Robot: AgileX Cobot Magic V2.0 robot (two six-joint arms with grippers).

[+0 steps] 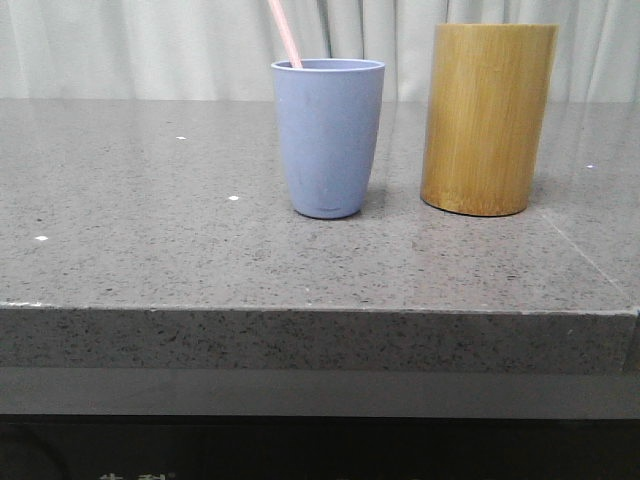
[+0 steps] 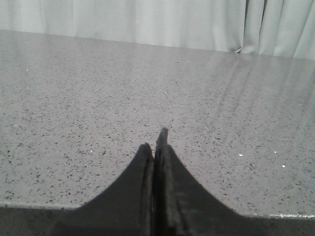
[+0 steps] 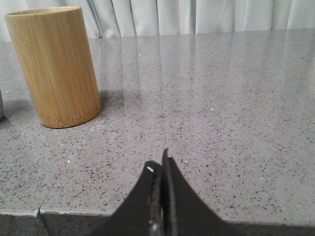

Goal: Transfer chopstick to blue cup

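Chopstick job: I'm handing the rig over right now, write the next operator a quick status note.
Left gripper: jaws shut, holding nothing, low over bare table.
Right gripper: jaws shut, holding nothing, near the table's front edge, bamboo cylinder ahead of it.
Chopstick: standing in the blue cup, upper end leaning out over the rim.
Done: the transfer looks complete.
Left: nothing obvious; confirm the chopstick stays put.

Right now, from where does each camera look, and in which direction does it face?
Front view: low, before the table edge, facing forward at the blue cup holding the chopstick, bamboo cylinder to its right.
Left wrist view: low over the table, facing the curtain; left gripper fingers closed.
Right wrist view: same way; right gripper fingers closed.
Front and right wrist views share the bamboo cylinder.
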